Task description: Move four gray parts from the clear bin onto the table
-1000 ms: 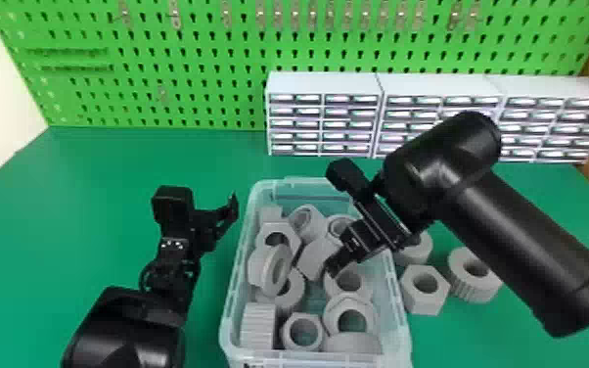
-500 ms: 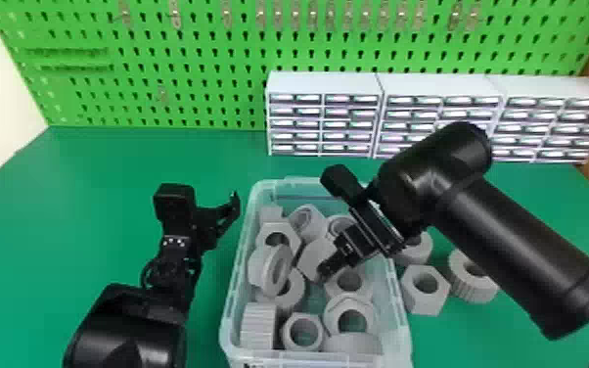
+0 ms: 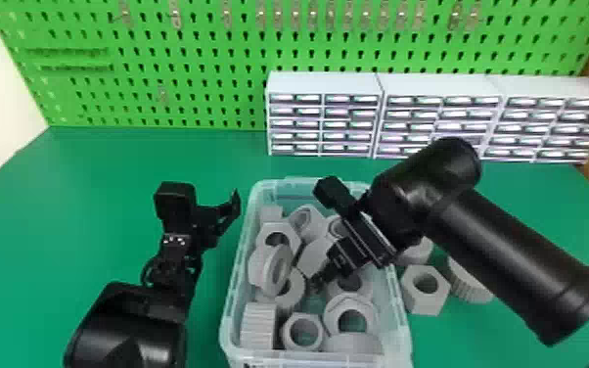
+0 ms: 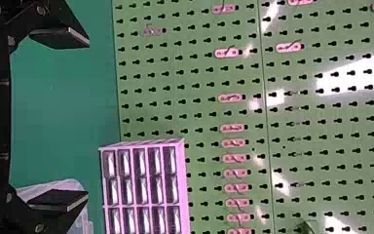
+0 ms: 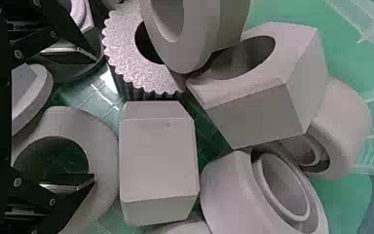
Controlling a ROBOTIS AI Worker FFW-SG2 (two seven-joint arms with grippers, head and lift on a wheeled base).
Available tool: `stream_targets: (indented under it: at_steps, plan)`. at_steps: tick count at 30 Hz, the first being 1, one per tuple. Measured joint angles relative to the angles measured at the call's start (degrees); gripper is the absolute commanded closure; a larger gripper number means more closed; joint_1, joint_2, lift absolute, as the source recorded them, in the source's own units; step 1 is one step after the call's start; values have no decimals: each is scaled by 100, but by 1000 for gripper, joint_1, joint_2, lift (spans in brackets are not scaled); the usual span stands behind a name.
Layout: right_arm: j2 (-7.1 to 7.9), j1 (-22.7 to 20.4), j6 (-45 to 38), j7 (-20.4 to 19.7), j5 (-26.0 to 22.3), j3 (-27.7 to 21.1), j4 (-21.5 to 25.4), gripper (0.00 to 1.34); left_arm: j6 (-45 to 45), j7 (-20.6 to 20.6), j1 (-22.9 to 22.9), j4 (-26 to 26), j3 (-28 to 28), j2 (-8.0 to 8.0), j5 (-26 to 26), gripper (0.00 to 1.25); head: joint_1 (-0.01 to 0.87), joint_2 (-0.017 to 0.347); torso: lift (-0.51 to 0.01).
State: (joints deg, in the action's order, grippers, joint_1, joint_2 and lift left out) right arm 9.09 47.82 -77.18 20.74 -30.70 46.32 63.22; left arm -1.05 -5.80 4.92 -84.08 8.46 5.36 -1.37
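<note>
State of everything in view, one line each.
clear bin: upright, lidless
gray parts in bin: loose, heaped
gray parts outside bin: three visible, resting on table
left gripper: open, empty, left of bin
right gripper: open, over bin's parts
drawer units: drawers look shut

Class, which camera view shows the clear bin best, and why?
The head view: it takes in most of the clear bin, despite the right arm across it. The left wrist view catches a corner; the right wrist view, gray parts inside and some wall.
</note>
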Motion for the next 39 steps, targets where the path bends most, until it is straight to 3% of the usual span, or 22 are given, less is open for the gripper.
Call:
stream_targets:
  at_steps: [26,33,39]
  plan:
    - [-30,-38,212,0,-87,123,-357,427,0,0,48,5,1,0,-4,180,693,72,-52]
    - [-30,-39,221,0,-116,148,-389,647,0,0,51,6,-9,0,-4,180,693,72,-52]
    - [-31,-26,156,0,-127,120,-394,1036,0,0,52,6,-15,0,-4,180,693,72,-52]
